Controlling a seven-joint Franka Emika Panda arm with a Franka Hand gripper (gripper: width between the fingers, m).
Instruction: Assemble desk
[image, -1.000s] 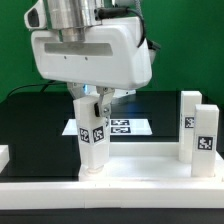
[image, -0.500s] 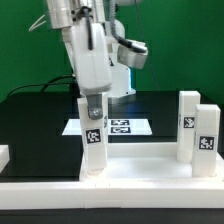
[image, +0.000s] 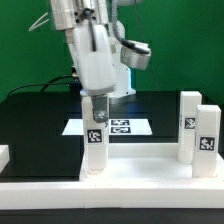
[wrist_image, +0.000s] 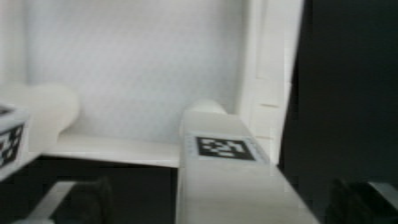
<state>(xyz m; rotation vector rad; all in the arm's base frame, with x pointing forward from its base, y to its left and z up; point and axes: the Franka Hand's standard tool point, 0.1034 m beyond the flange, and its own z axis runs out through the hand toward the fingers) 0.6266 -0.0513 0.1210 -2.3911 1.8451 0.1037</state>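
Franka arm's two-finger gripper (image: 96, 100) spread apart around upright white plastic tagged square leg (image: 95, 140), standing on wide white rimmed desk top (image: 140, 165), two more tagged legs (image: 198, 135) at three o'clock

There are three legs: one leg (image: 95, 143) stands upright at the exterior view's left, and two legs (image: 188, 124) (image: 206, 139) stand close together at the exterior view's right. There is one desk top (image: 135, 163). One marker board (image: 122, 127) lies behind. One gripper (image: 97, 107) is visible.
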